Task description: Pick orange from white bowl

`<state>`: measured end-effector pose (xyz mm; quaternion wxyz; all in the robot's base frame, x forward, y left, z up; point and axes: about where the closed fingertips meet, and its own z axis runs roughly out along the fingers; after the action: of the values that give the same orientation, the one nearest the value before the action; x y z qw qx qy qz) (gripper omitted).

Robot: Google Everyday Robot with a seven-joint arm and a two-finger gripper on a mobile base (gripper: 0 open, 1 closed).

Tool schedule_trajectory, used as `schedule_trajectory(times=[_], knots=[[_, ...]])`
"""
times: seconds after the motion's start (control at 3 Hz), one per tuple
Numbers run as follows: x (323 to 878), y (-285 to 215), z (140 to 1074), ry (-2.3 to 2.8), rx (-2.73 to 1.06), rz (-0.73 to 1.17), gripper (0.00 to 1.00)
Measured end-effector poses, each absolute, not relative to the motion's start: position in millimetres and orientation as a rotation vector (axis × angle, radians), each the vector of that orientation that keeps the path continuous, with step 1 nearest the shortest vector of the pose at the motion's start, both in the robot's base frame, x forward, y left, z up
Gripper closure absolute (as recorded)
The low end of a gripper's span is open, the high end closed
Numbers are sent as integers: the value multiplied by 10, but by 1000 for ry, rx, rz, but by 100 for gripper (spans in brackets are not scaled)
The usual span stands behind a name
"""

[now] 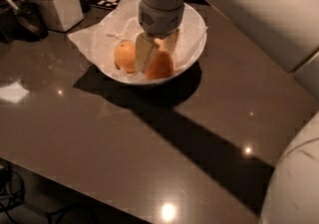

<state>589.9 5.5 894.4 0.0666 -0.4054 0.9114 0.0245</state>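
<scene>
The white bowl (198, 44), lined with crumpled white paper, stands at the back of the dark table. Two oranges lie in its front part: the left orange (124, 56) and the right orange (161, 65), with the rear orange behind them. My gripper (157, 48) reaches down into the bowl from above, its fingers apart. One finger (144, 52) stands in the gap between the two front oranges. The other finger (171, 41) is behind the right orange. The gripper straddles the top of the rear orange and does not hold it.
A square white jar (55, 4) stands at the back left, with a dark utensil (27, 16) beside it. A black-and-white marker tag (108, 0) lies behind the bowl. My white arm (259, 14) crosses the upper right. The table's front edge runs along the lower left.
</scene>
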Motion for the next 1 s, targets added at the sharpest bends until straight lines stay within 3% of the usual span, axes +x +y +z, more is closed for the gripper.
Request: schedule_trajectory(times=[1.0], knots=[[6045,118,8954,2735,-1232,33,37]])
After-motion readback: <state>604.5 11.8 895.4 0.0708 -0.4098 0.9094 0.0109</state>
